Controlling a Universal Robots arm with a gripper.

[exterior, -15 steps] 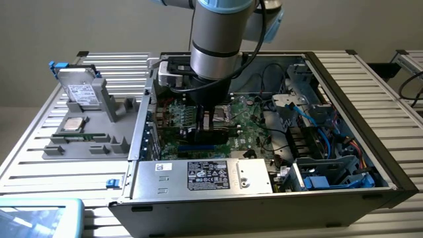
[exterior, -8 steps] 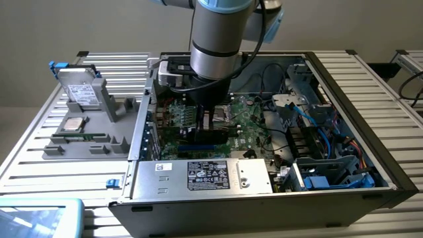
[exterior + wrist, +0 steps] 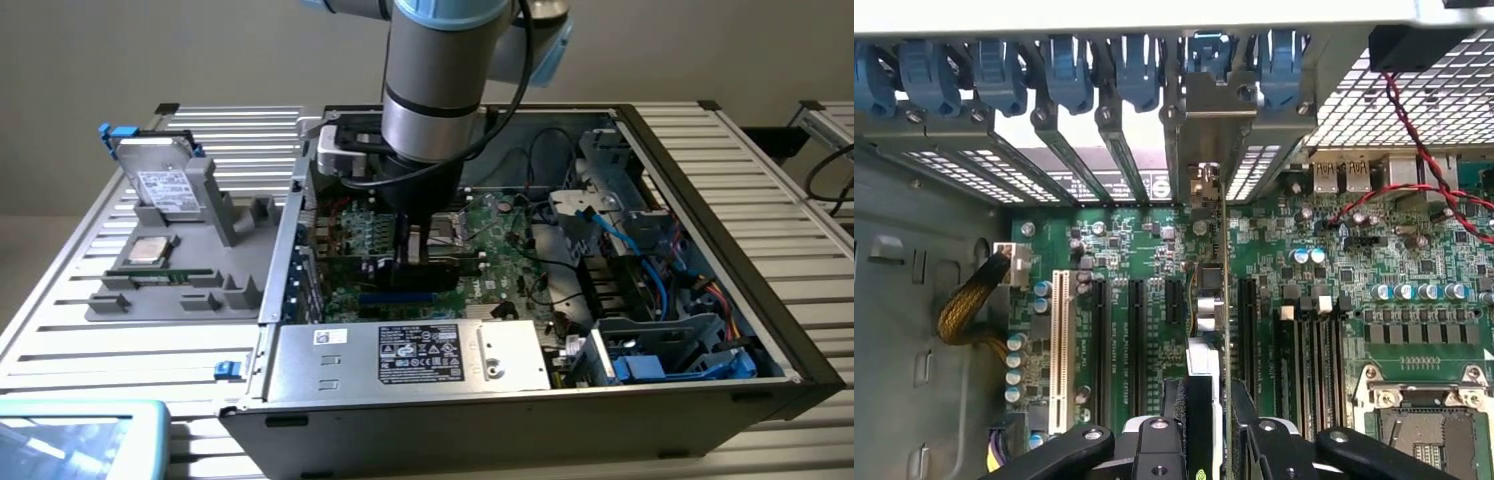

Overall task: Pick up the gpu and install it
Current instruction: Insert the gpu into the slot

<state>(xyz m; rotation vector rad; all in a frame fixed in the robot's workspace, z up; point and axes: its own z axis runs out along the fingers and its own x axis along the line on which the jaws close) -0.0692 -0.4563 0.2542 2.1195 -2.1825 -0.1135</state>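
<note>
Wrist view: inside the computer case (image 3: 914, 330), over the motherboard (image 3: 1134, 250), I see the gpu (image 3: 1209, 300) on edge directly under my hand (image 3: 1209, 440), which is clamped partway shut on it. The card's long axis runs parallel to the expansion slots (image 3: 1137, 340), bracket (image 3: 1211, 115) at the case's rear edge.

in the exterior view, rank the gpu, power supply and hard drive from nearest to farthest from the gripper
1. gpu: held between the jaws of the gripper, inside the case.
2. power supply: silver box at the case's near edge.
3. hard drive: outside the case on the grey tray, at the exterior view's left.
</note>
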